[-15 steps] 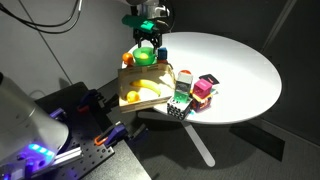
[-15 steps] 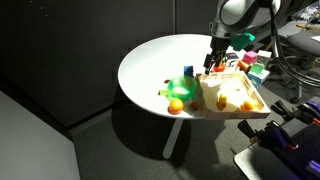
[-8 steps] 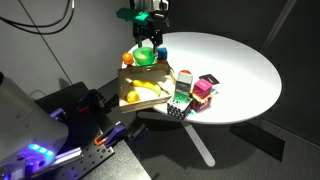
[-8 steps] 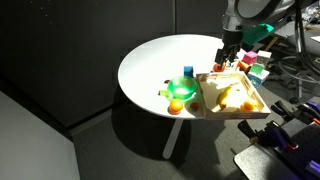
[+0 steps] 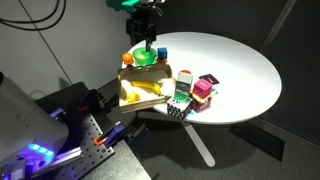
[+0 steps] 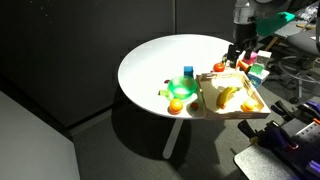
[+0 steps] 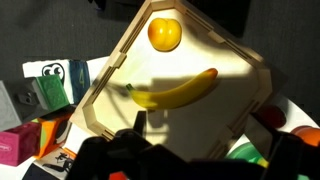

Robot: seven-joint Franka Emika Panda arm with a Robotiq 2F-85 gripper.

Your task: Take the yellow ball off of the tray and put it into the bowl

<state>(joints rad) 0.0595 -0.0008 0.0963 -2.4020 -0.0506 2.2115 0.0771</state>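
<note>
The yellow ball (image 5: 131,97) lies on the light wooden tray (image 5: 160,72), at the end away from the bowl; it also shows in the other exterior view (image 6: 247,105) and in the wrist view (image 7: 164,33). A yellow banana piece (image 7: 180,90) lies in the middle of the tray (image 7: 110,80). The green bowl (image 5: 143,59) stands on the table beside the tray, also seen in an exterior view (image 6: 180,89) and at the wrist view's lower right (image 7: 245,155). My gripper (image 5: 146,44) (image 6: 238,60) hangs open and empty above the tray's middle.
An orange ball (image 5: 127,58) (image 6: 176,106) and a blue cube (image 6: 187,71) lie by the bowl. Coloured toy boxes (image 5: 195,95) (image 6: 255,65) crowd the table beside the tray. The tray (image 6: 205,95) overhangs the round white table's edge (image 5: 250,105).
My gripper has risen and drifted over the tray, away from the bowl. The ball, banana piece, tray and bowl have not moved.
</note>
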